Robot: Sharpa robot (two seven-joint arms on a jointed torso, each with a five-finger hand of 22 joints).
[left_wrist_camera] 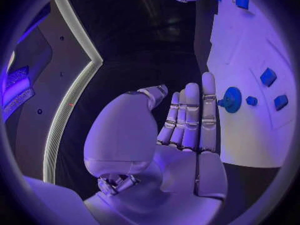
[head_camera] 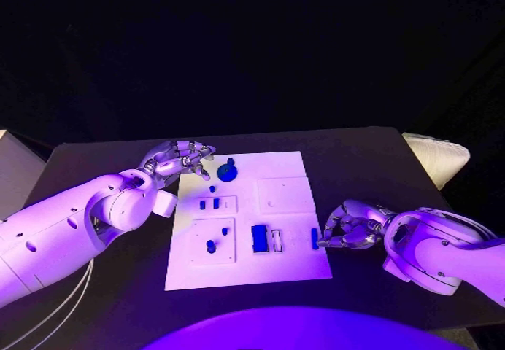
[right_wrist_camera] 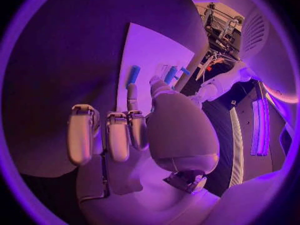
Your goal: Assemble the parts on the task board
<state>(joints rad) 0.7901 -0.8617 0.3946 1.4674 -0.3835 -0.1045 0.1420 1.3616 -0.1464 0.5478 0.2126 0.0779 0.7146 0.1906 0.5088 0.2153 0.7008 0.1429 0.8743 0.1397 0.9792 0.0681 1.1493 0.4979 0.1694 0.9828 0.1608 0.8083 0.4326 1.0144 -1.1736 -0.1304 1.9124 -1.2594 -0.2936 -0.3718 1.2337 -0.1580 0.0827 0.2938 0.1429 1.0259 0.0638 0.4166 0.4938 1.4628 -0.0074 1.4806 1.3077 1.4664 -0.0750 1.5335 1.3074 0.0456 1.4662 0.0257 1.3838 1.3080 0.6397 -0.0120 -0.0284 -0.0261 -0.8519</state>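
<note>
Your right hand (head_camera: 350, 233) sits at the right edge of the task board (head_camera: 286, 269), fingers curled in beside the slim blue part (head_camera: 314, 237) lying near that edge; whether it already pinches that part you cannot tell from these views. Your left hand (head_camera: 181, 159) hovers at the board's far left corner, fingers straight and close together, holding nothing, just beside the round blue part (head_camera: 228, 173). You look to be at the pickup step: next, secure the slim part firmly before lifting it toward a socket
</note>
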